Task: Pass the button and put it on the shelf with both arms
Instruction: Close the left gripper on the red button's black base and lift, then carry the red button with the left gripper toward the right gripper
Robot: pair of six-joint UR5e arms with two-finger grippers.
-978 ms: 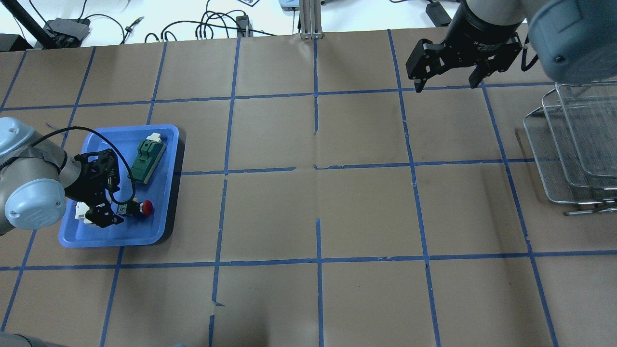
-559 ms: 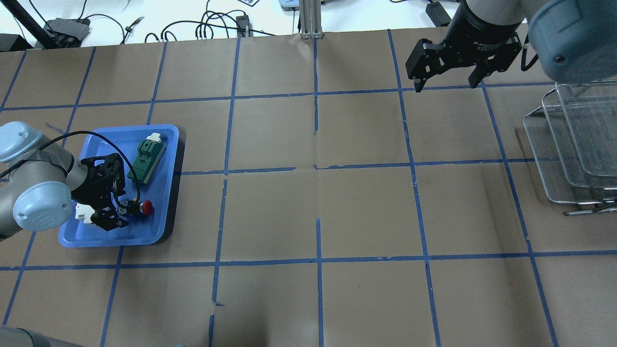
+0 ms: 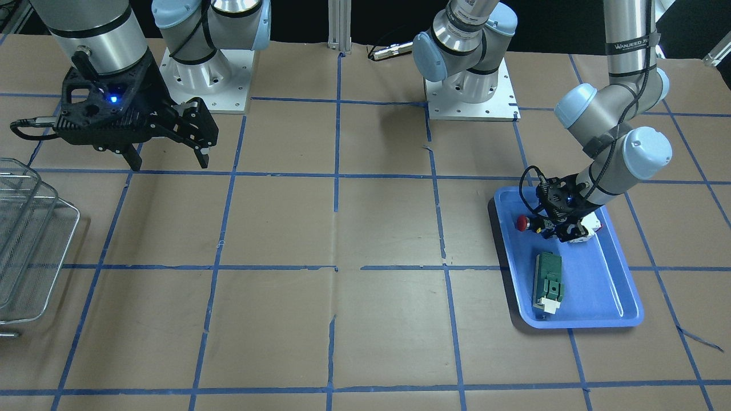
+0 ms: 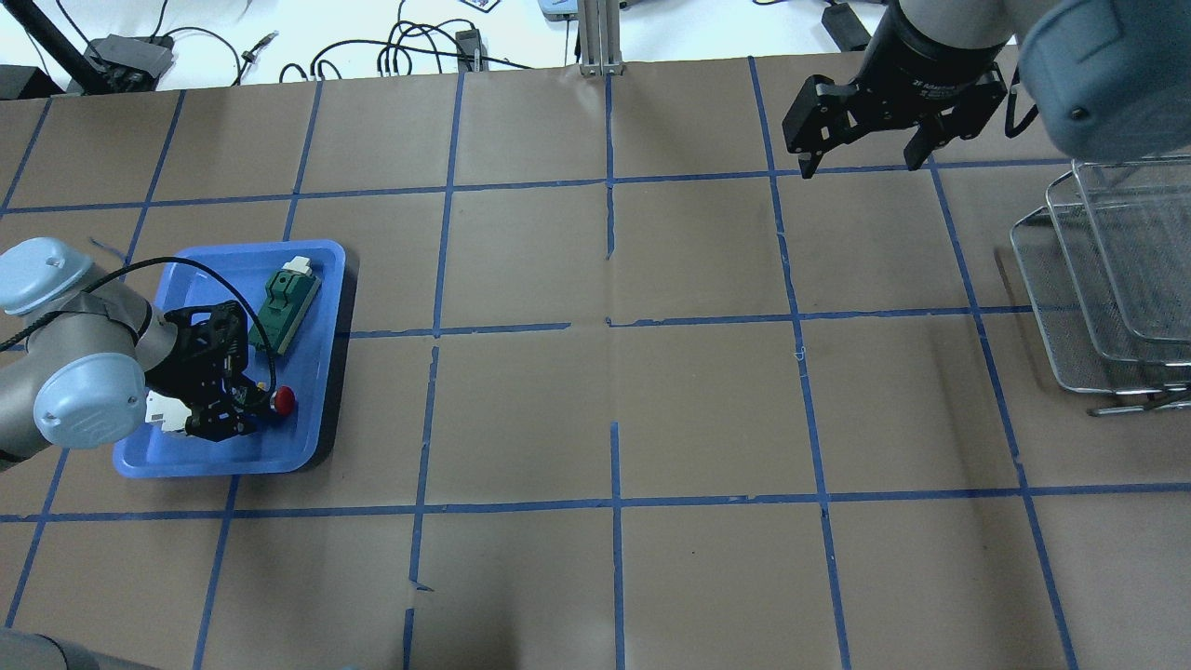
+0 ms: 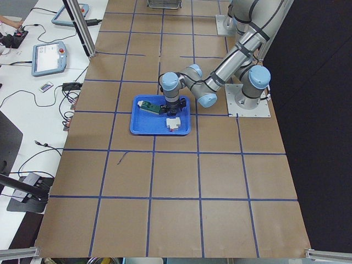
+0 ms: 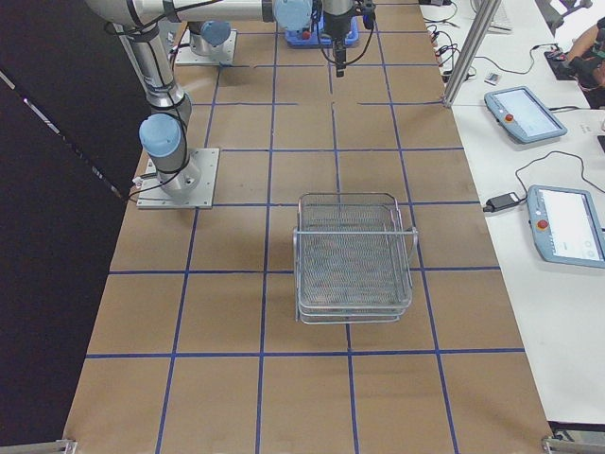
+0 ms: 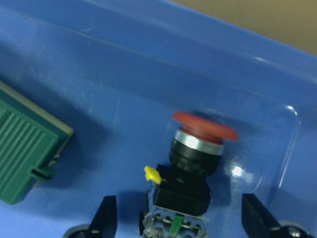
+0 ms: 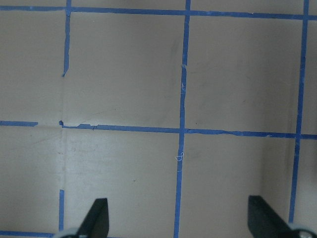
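The table (image 4: 595, 409) is covered in brown paper with a blue tape grid. The shelf (image 4: 1070, 307) stands at the robot's right end. The right gripper (image 4: 861, 167) hangs near it, spread wide and holding nothing. A blue tray (image 4: 279, 451) lies at the left end. It holds a green module (image 4: 284, 312), a white block (image 4: 163, 409) partly hidden by the left gripper (image 7: 181, 223), and the button (image 7: 198, 148). The button lies on its side, with a red cap, silver collar and black body. The left fingers straddle its body with a gap on each side.

Brown paper tabletop (image 4: 521, 409), blue tape grid (image 4: 614, 502); white bench (image 6: 577, 331) with teach pendants (image 6: 527, 112), cables (image 4: 409, 46).
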